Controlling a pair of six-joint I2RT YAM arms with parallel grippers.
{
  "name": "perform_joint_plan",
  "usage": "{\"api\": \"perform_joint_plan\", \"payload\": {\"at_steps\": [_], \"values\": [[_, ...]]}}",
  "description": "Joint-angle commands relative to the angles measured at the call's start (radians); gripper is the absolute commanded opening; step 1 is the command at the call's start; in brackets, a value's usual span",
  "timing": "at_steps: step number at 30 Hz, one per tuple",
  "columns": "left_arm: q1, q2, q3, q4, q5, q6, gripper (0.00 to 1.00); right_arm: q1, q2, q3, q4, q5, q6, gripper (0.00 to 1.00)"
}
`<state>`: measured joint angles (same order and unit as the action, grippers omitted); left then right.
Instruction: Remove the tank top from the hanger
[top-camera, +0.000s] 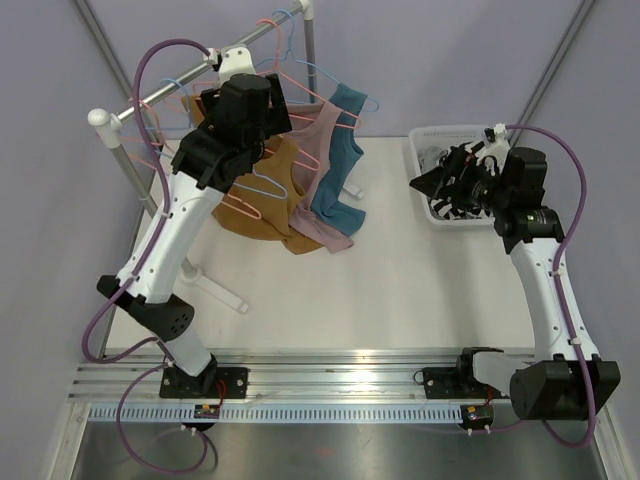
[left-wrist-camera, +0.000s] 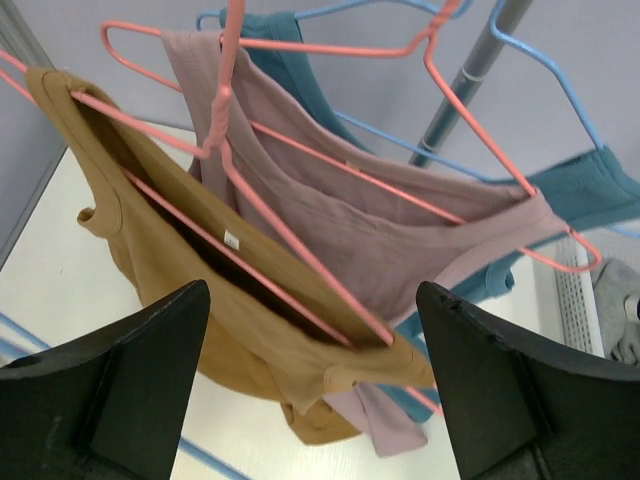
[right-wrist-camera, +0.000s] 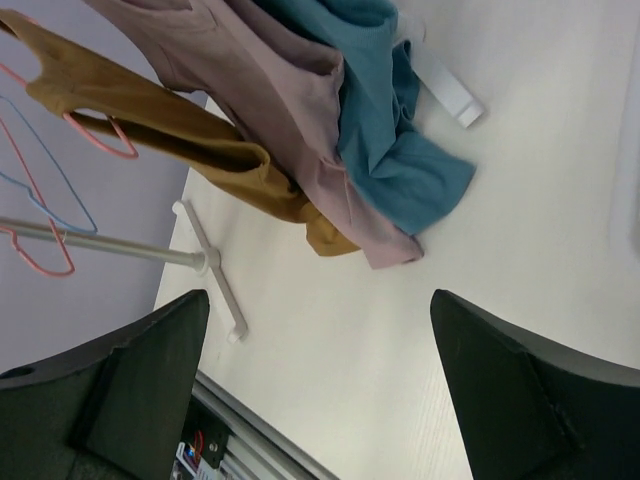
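Three tank tops hang on wire hangers from the rack rail (top-camera: 200, 72): a mustard-brown one (top-camera: 265, 205), a mauve one (top-camera: 322, 228) and a teal one (top-camera: 345, 150). My left gripper (top-camera: 254, 117) hovers high beside the rail, over the brown top. In the left wrist view that gripper (left-wrist-camera: 315, 385) is open, with the brown tank top (left-wrist-camera: 170, 270) and its pink hanger (left-wrist-camera: 222, 110) just beyond the fingertips and nothing held. My right gripper (top-camera: 425, 182) is at the right by the basket. It (right-wrist-camera: 320, 390) is open and empty over bare table.
A white basket (top-camera: 420, 150) holding dark and grey clothes stands at the right, under the right wrist. The rack's white foot (top-camera: 215, 285) runs across the table near the left arm. Empty pink and blue hangers (top-camera: 160, 110) hang on the rail's left part.
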<state>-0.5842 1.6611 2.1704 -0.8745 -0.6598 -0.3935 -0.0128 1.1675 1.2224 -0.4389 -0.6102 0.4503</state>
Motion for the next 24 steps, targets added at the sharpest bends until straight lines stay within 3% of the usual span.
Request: {"api": "perform_joint_plan", "payload": {"at_steps": [1, 6, 10, 18, 23, 24], "values": [[0.03, 0.054, 0.071, 0.081, -0.052, -0.016, 0.86, 0.007, -0.08, -0.038, 0.052, -0.079, 0.011, 0.99], [0.061, 0.109, 0.075, 0.092, -0.083, -0.018, 0.77, 0.008, -0.12, -0.095, 0.094, -0.098, 0.051, 0.97], [0.076, 0.132, 0.063, 0.115, -0.089, -0.019, 0.54, 0.068, -0.121, -0.095, 0.077, -0.094, 0.039, 0.96], [0.076, 0.077, -0.018, 0.16, -0.101, -0.054, 0.29, 0.137, -0.097, -0.063, 0.051, -0.059, 0.018, 0.95], [0.076, 0.069, -0.015, 0.167, -0.132, -0.062, 0.01, 0.157, -0.092, -0.047, 0.04, -0.046, 0.008, 0.94], [0.076, 0.069, -0.012, 0.166, -0.133, -0.064, 0.0, 0.158, -0.092, -0.041, 0.037, -0.045, 0.005, 0.95]]}}
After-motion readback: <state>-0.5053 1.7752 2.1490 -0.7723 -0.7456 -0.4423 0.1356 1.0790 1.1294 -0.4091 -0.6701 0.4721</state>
